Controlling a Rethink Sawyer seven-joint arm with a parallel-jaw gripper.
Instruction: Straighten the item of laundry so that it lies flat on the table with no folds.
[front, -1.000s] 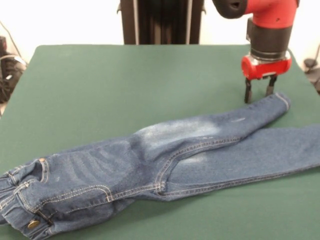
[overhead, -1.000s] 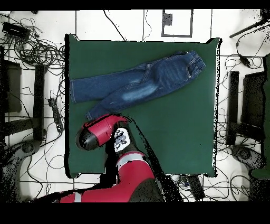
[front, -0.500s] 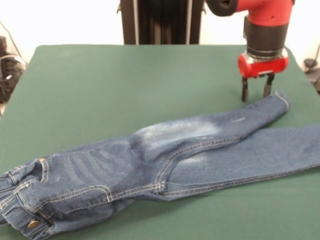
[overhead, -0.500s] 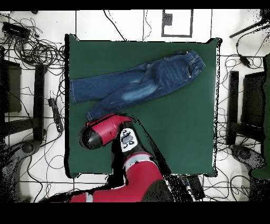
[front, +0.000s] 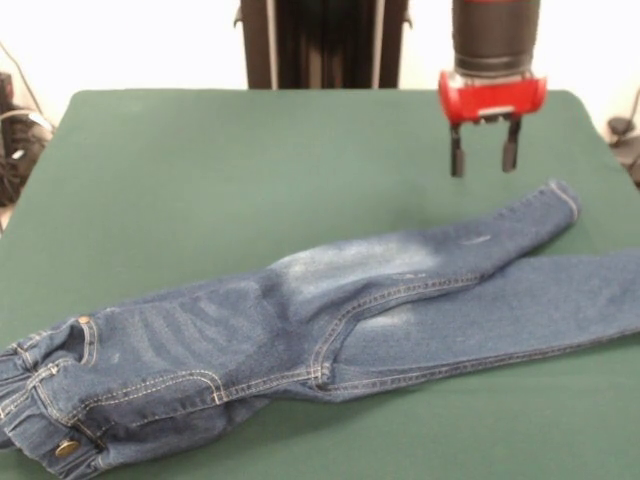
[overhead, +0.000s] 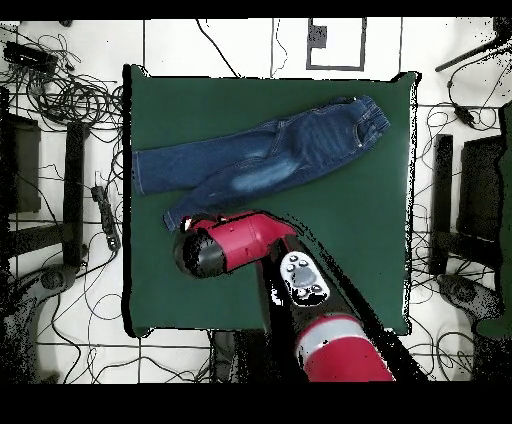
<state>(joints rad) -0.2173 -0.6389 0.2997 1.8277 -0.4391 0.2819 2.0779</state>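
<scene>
Denim jeans (front: 330, 320) lie stretched across the green table (front: 230, 170), legs overlapping where they meet (one cuff reaching the table's edge). Above the bare felt, just beside the other cuff, the gripper (front: 484, 158) hangs with fingers apart, holding nothing

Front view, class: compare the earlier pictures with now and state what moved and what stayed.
The tool rose and shifted toward the picture's left, away from the jeans' leg end, open and holding nothing throughout. The jeans lie unchanged on the table.
</scene>
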